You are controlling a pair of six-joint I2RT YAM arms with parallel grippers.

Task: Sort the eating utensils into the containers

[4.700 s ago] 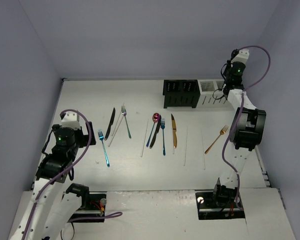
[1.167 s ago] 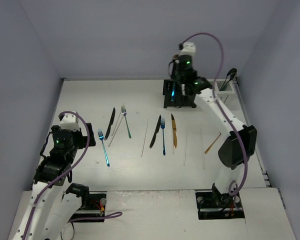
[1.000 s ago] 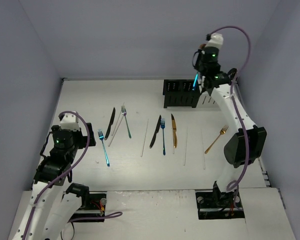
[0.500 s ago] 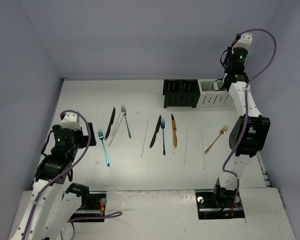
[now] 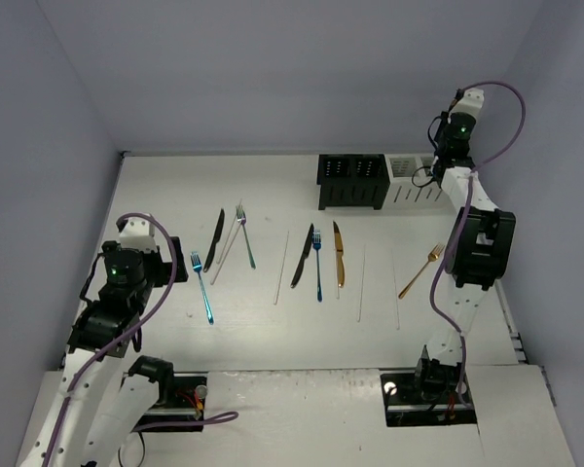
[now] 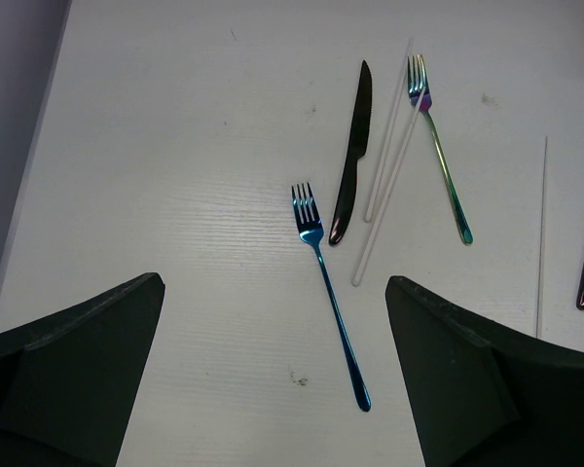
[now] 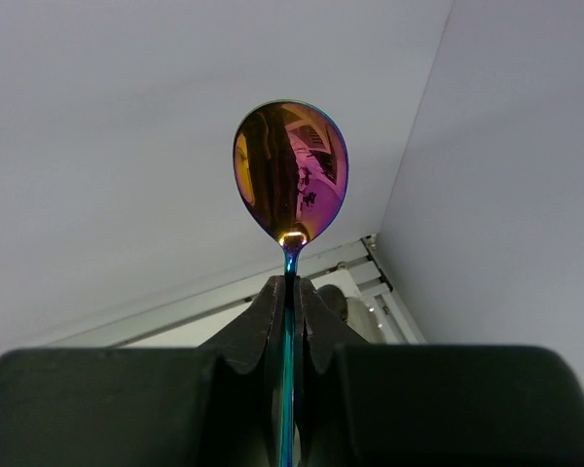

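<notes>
My right gripper [image 5: 430,176] is shut on the handle of an iridescent spoon [image 7: 291,171], held upright at the back right by the white caddy [image 5: 407,168]. The black caddy [image 5: 352,182] stands to its left. My left gripper [image 6: 273,389] is open and empty above a blue fork [image 6: 329,292]. Beyond it lie a black knife [image 6: 351,156], two white chopsticks [image 6: 384,185] and an iridescent fork [image 6: 441,146]. Mid-table lie a second black knife [image 5: 303,256], a second blue fork [image 5: 317,265], a gold knife [image 5: 338,255] and a gold fork [image 5: 421,270].
Single white chopsticks lie at mid-table [image 5: 281,268] and further right [image 5: 360,282], with another [image 5: 395,289] beside the gold fork. Walls close the table at the back and on both sides.
The iridescent spoon is gone from the mid-table. My right arm has swung it from over the black caddy rightward to the white caddy. The left arm has not moved.
</notes>
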